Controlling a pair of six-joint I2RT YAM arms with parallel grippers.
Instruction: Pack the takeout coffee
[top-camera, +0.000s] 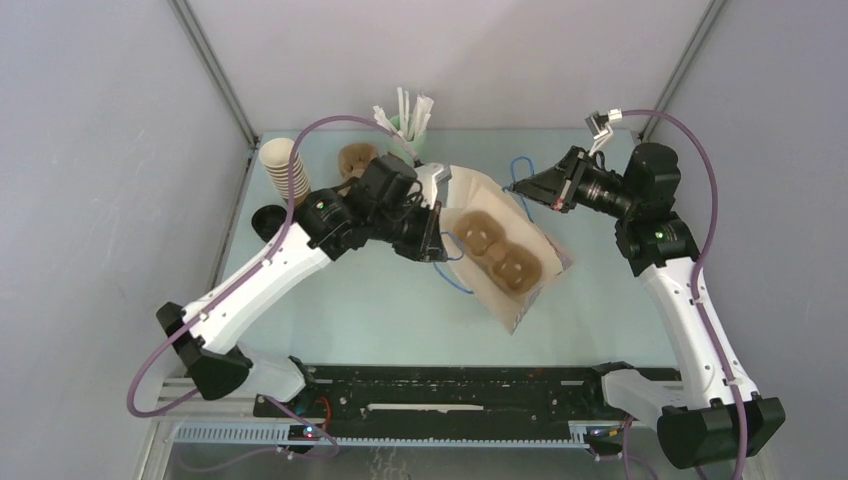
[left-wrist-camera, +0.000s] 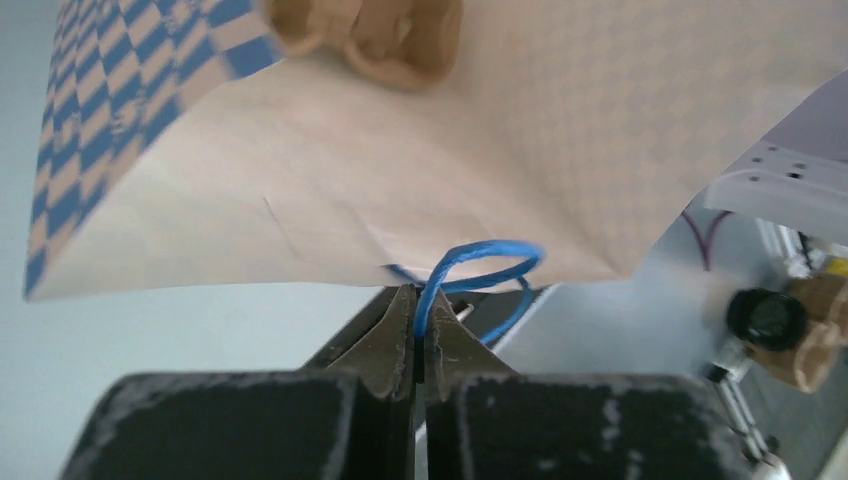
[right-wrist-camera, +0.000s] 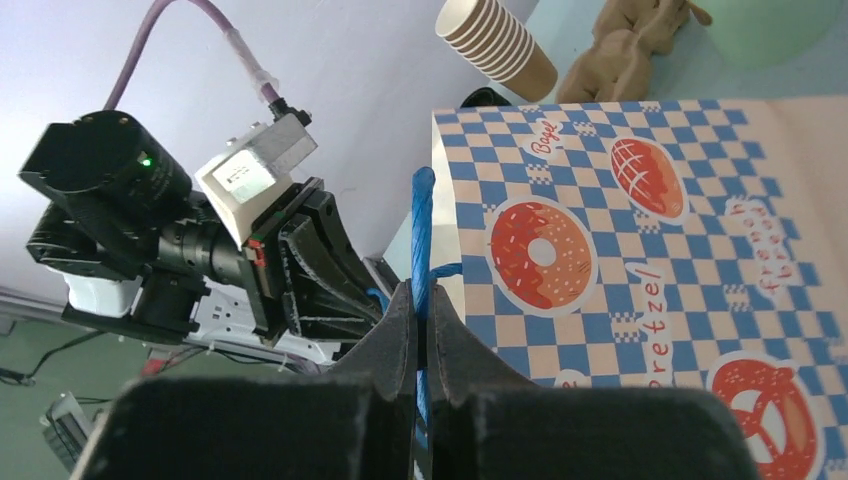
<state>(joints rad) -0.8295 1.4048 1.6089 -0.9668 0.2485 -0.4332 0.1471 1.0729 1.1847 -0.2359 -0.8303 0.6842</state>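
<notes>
A paper bag (top-camera: 470, 190) with blue checks and donut prints (right-wrist-camera: 640, 260) hangs open above the table's middle. A brown cardboard cup carrier (top-camera: 495, 250) with two empty holes sits in it. My left gripper (top-camera: 440, 245) is shut on the bag's near blue string handle (left-wrist-camera: 480, 262). My right gripper (top-camera: 522, 188) is shut on the far blue handle (right-wrist-camera: 423, 215). A round black lid (top-camera: 268, 221) lies far left. From above I cannot tell if a cup is under it. In the left wrist view the black lid (left-wrist-camera: 766, 318) has brown paper beside it.
A stack of lidless brown cups (top-camera: 285, 170) stands at the back left, also in the right wrist view (right-wrist-camera: 497, 45). A second cardboard carrier (top-camera: 357, 160) lies beside it. A green cup of white stirrers (top-camera: 413, 125) stands at the back.
</notes>
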